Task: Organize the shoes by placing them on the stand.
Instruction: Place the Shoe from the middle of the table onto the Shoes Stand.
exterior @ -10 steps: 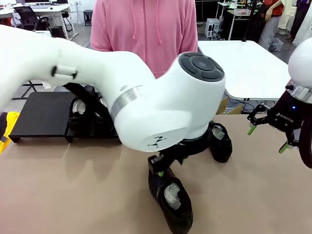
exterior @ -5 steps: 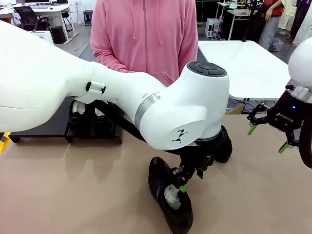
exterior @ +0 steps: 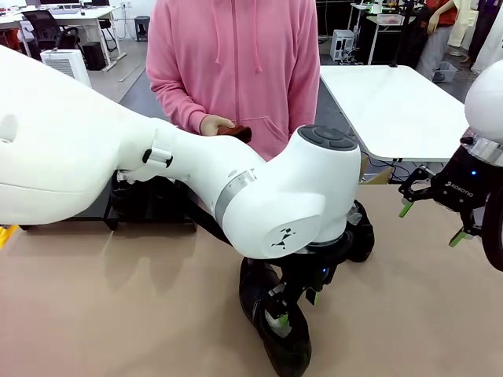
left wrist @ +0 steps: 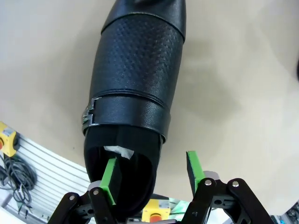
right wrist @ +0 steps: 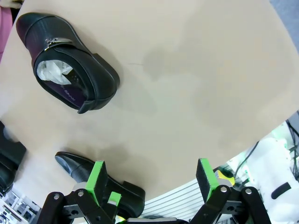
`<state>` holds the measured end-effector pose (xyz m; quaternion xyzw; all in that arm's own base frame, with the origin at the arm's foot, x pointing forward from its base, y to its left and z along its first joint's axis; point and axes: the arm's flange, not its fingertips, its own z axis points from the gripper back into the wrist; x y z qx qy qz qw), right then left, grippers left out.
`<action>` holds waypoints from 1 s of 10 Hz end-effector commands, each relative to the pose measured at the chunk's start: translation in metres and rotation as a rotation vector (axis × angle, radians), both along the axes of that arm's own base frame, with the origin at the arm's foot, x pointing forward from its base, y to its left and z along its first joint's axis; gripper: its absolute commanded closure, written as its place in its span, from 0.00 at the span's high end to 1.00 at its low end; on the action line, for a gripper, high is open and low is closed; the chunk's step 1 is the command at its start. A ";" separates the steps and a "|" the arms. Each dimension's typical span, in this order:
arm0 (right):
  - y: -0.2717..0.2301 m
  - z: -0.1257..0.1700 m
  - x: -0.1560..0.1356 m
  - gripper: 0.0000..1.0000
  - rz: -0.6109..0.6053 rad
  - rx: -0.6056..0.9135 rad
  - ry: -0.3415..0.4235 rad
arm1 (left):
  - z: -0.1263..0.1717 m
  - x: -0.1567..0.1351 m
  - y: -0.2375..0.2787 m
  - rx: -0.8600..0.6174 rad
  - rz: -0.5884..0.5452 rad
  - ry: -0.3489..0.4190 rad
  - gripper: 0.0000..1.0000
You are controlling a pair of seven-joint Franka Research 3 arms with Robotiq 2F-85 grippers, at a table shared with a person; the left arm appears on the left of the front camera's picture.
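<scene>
A glossy black shoe [exterior: 292, 351] lies near the table's front edge. My left gripper [exterior: 276, 317] is lowered onto its heel end. In the left wrist view one green pad [left wrist: 110, 179] is inside the opening of this shoe [left wrist: 135, 88], by the white paper. The other pad [left wrist: 192, 169] stands outside the side wall with a gap, so my left gripper [left wrist: 150, 175] is open. A second shoe [right wrist: 70, 70] lies farther right, partly behind my left arm [exterior: 364, 232]. My right gripper [exterior: 432, 221] hangs open above the table's right side with nothing in it. The stand [exterior: 153, 210] is mostly hidden by my left arm.
A person in a pink hoodie stands at the far side, one hand holding a small brown brush [exterior: 236, 132]. A white table [exterior: 393, 110] stands behind on the right. The right wrist view has bare tabletop [right wrist: 196, 84] under my right gripper [right wrist: 152, 179].
My left gripper has dropped down onto the near shoe's heel opening. The person's hand with the brush has come into view. My right arm has not moved.
</scene>
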<state>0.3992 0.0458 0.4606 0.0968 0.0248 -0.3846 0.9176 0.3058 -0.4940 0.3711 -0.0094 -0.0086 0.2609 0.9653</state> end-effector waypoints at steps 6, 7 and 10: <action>-0.002 0.001 -0.001 1.00 0.010 -0.002 -0.006 | -0.018 0.002 0.005 0.013 -0.047 -0.013 0.00; -0.002 0.001 -0.001 1.00 0.010 -0.002 -0.006 | -0.019 0.004 0.005 0.020 -0.045 -0.002 0.00; -0.002 0.001 -0.001 1.00 0.010 -0.002 -0.006 | -0.020 0.004 0.004 0.021 -0.051 0.010 0.00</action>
